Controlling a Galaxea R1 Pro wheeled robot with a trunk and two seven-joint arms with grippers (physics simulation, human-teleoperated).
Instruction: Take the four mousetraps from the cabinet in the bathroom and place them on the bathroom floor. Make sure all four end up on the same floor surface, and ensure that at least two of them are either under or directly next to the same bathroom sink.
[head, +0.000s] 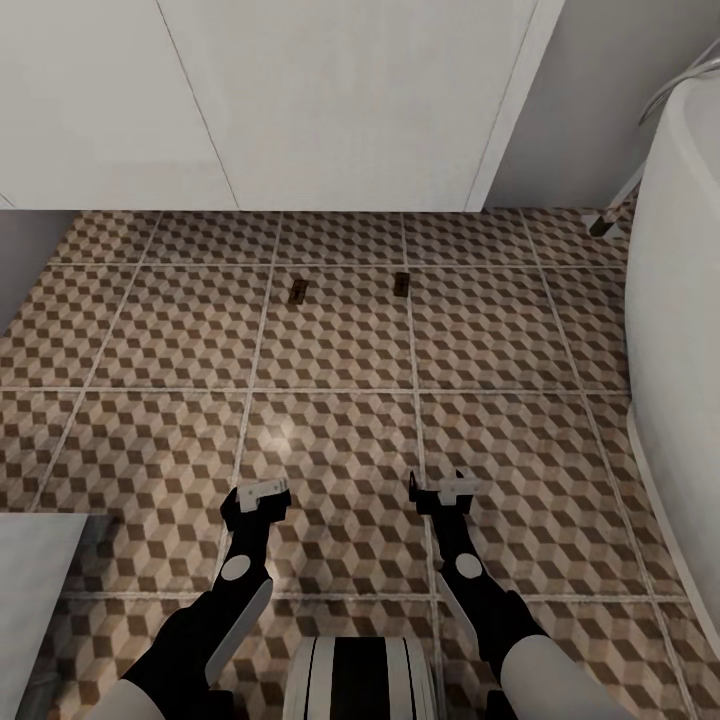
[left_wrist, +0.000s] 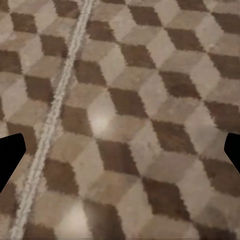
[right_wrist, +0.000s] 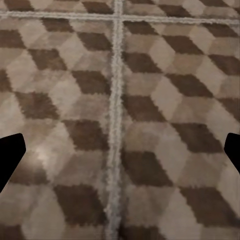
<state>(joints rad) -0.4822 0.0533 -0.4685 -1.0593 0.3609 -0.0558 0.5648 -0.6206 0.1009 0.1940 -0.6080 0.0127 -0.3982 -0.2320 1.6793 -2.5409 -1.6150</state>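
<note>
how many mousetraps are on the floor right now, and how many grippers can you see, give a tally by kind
mousetraps on the bathroom floor: 2, the left mousetrap and the right mousetrap, both lying apart on the tiles in front of the white panels
grippers: 2, the left gripper and the right gripper, both empty with jaws apart
total: 4

Brown, tan and white cubes pattern the bathroom floor, crossed by pale grout lines. Two dark-brown mousetraps at twelve o'clock. Plain white vanity beyond, white bathtub at three o'clock. Black-and-white arms.
</note>
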